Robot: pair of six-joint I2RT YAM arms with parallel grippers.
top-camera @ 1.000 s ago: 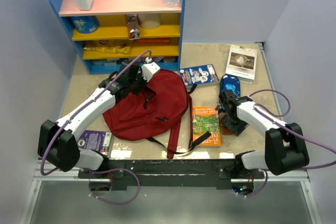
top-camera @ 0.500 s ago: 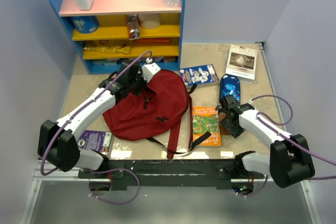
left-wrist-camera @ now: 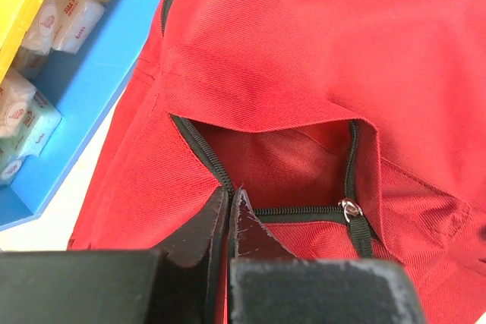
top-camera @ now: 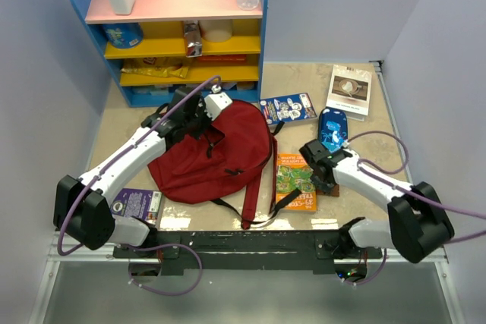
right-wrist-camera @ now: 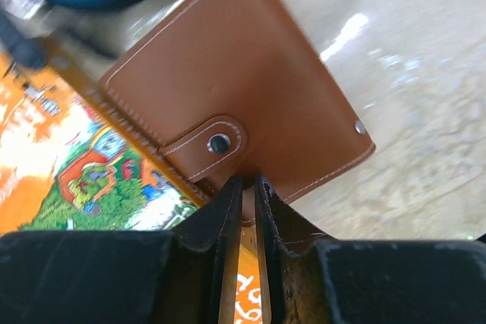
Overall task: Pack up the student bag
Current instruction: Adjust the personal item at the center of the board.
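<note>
The dark red student bag (top-camera: 220,157) lies left of centre, its top zip partly open (left-wrist-camera: 288,153). My left gripper (top-camera: 199,123) is at the bag's top edge, shut on the red fabric beside the zip (left-wrist-camera: 230,195). My right gripper (top-camera: 320,171) is shut on the edge of a brown leather wallet (right-wrist-camera: 250,81) with a snap strap, over the right edge of an orange picture book (top-camera: 296,180). The book also shows in the right wrist view (right-wrist-camera: 83,165). A small blue pencil case (top-camera: 331,128) lies just beyond the wallet.
A blue shelf unit (top-camera: 175,36) with packets and bottles stands at the back left, close to the bag's top. A blue book (top-camera: 288,108), a white booklet (top-camera: 349,90) and a purple book (top-camera: 137,204) lie on the table. The bag's straps (top-camera: 250,195) trail toward the near edge.
My right gripper has moved left with the brown wallet, onto the orange book's right edge; the book has turned a little. My left gripper has stayed at the bag's top, shifting slightly.
</note>
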